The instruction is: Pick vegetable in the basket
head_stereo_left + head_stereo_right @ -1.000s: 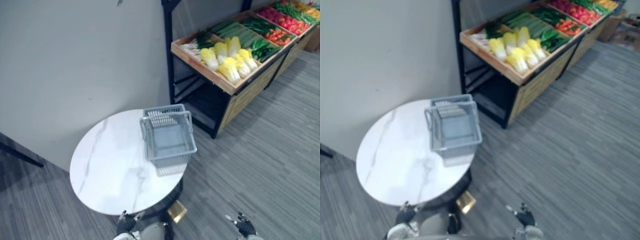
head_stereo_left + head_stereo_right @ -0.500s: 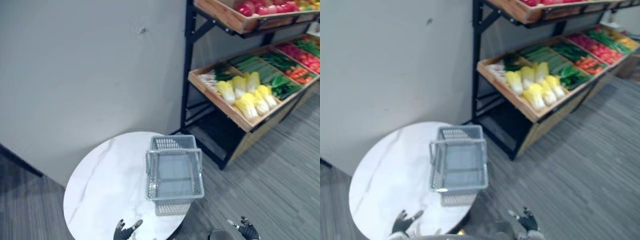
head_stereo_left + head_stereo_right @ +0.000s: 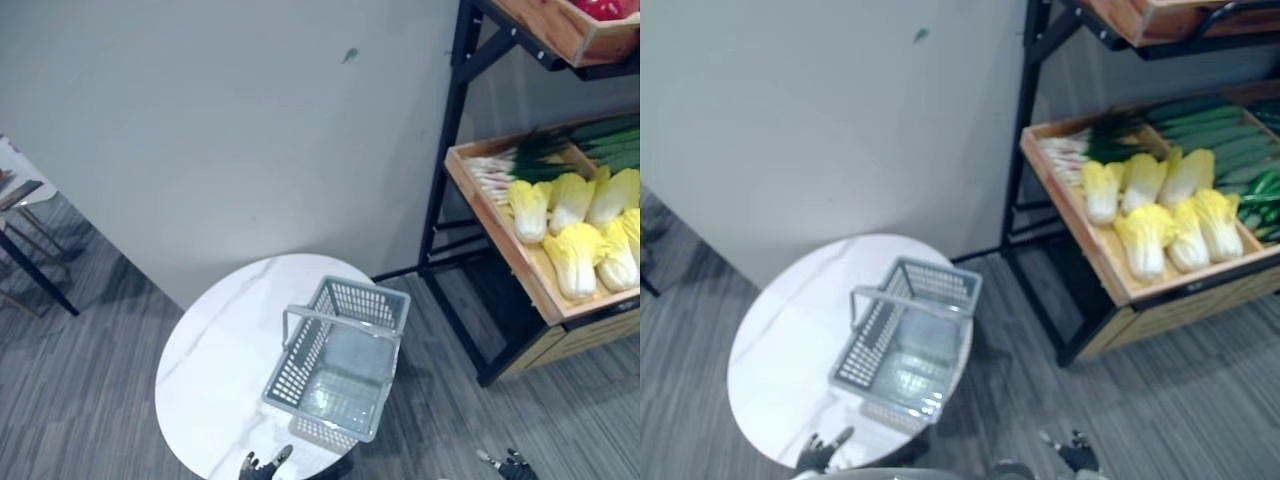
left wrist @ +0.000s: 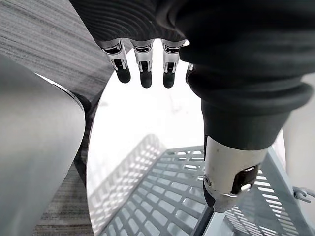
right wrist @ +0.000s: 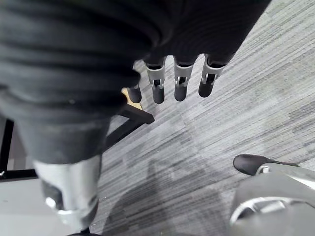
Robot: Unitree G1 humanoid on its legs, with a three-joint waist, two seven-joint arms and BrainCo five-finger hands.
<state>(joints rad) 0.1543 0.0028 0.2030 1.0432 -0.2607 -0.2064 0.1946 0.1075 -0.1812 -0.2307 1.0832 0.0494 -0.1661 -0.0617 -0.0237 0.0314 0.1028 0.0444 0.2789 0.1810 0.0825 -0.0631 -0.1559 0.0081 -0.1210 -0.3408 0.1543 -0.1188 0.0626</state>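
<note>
The left hand [image 3: 824, 449] is hanging low at the near edge of the round white table [image 3: 220, 350], its fingers [image 4: 143, 73] stretching out straight and apart over the marble top. Its thumb [image 4: 229, 182] is reaching over the mesh of the grey basket [image 3: 293, 368], and it is gripping nothing. The right hand [image 3: 1077, 455] is hanging off to the right of the table, well apart from it, with its fingers [image 5: 179, 81] straight and spread above the grey striped floor [image 5: 236, 113], and it too is carrying nothing. The basket is sitting on the side of the table nearer the black rack [image 3: 445, 140], with its handle [image 3: 340, 320] standing up across it. The vegetables are lying on the rack, well apart from both hands. Yellow-green cabbages [image 3: 572, 255] are resting in a wooden tray [image 3: 495, 235], with spring onions [image 3: 500, 170] beside them and long dark green vegetables [image 3: 1210, 120] behind. A grey wall [image 3: 200, 130] is standing behind the table.
</note>
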